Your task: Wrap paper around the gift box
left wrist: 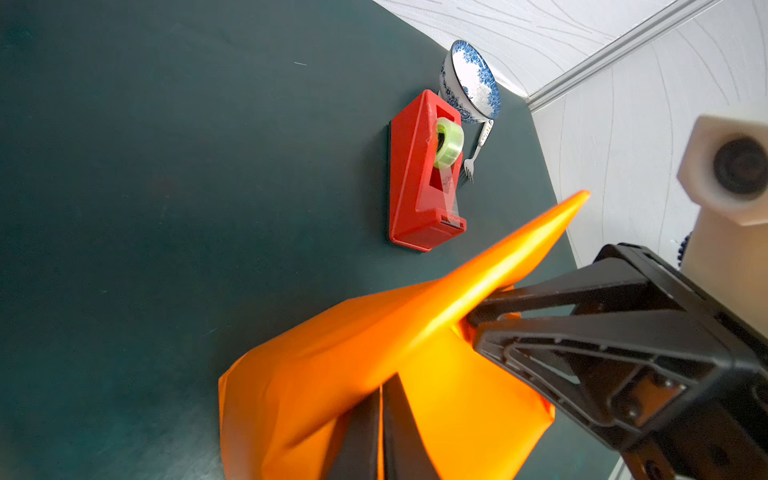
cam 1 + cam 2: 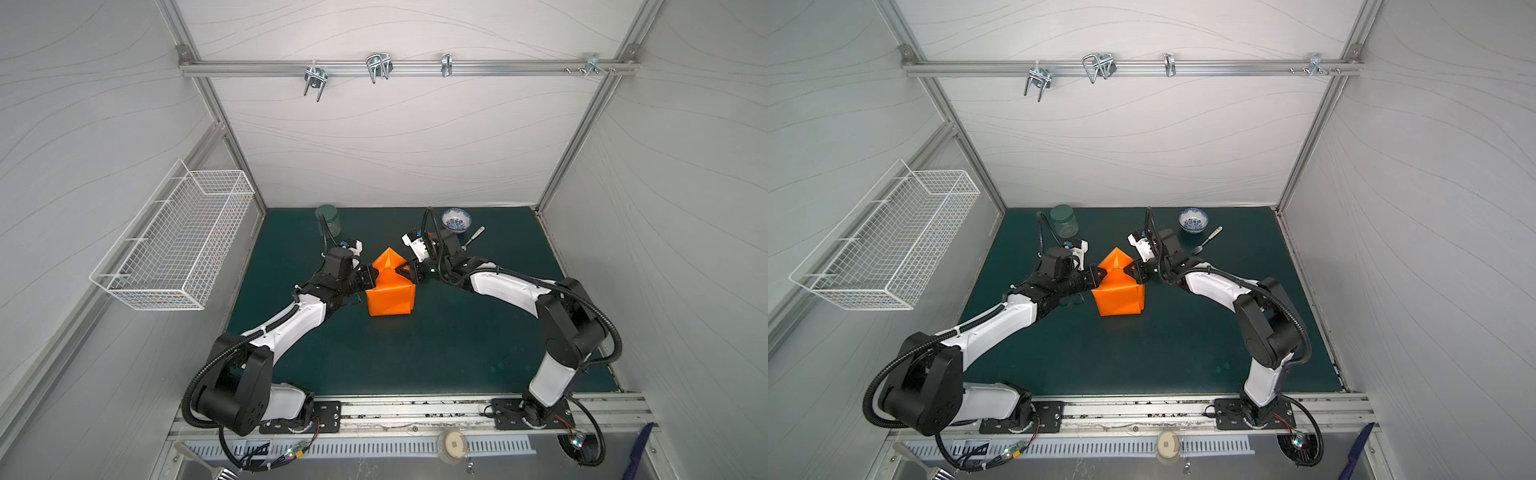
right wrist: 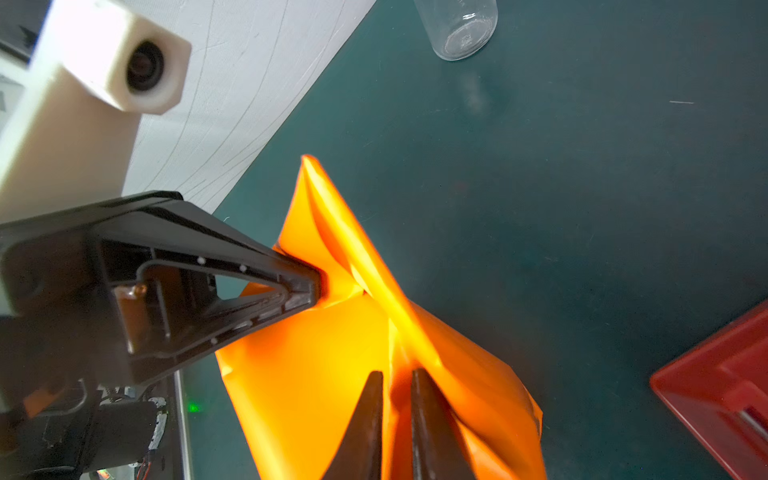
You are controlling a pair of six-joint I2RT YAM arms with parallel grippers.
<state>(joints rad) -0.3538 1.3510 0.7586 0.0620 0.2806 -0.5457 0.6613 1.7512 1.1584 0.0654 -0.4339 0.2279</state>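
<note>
Both top views: paper [image 2: 390,297] pinched from two sides
Left gripper [image 2: 376,276] clenches its left fold, right gripper [image 2: 400,271] clamps its right fold, peak upright between them

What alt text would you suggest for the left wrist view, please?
The left tool and right tool pinch the orange paper, which rises to a pointed flap. Beyond, on the dark green mat, sit a red tape dispenser, a blue-and-white bowl and a fork.
</note>
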